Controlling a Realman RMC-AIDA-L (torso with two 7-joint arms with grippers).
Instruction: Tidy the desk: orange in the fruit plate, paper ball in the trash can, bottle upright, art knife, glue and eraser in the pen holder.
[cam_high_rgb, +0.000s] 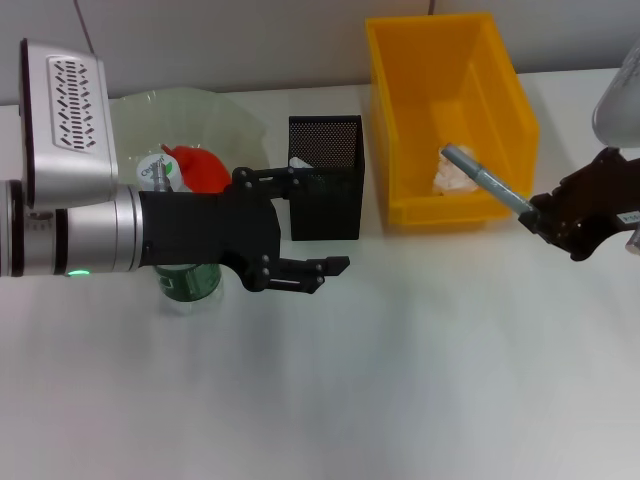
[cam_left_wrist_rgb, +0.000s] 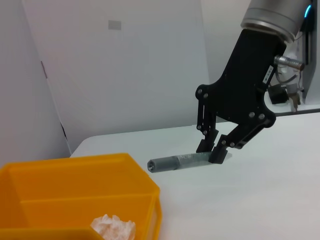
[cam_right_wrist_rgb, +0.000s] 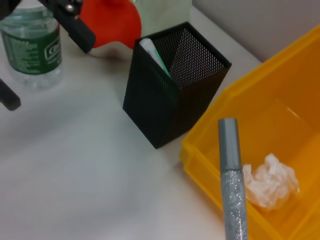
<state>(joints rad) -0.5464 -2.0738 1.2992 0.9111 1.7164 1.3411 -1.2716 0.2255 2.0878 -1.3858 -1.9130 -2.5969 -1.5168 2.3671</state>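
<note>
A plain white desk (cam_high_rgb: 400, 380) runs back to a pale wall. The left gripper (cam_high_rgb: 325, 225) hangs with jaws spread wide and empty; the upright green-labelled clear plastic bottle (cam_high_rgb: 190, 280) stands behind them, the black mesh square pen holder (cam_high_rgb: 325, 178) just beyond their tips. The right gripper (cam_high_rgb: 533, 212) clamps a grey glitter glue stick (cam_high_rgb: 485, 180), which juts from its jaws over the yellow plastic bin (cam_high_rgb: 450, 120) holding a crumpled paper ball (cam_high_rgb: 455, 176).

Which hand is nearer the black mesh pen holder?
Left. The left hand is open right beside the black mesh pen holder, partly overlapping it in the head view. The right hand, gripping a grey glitter pen, is just right of the yellow bin.
</note>
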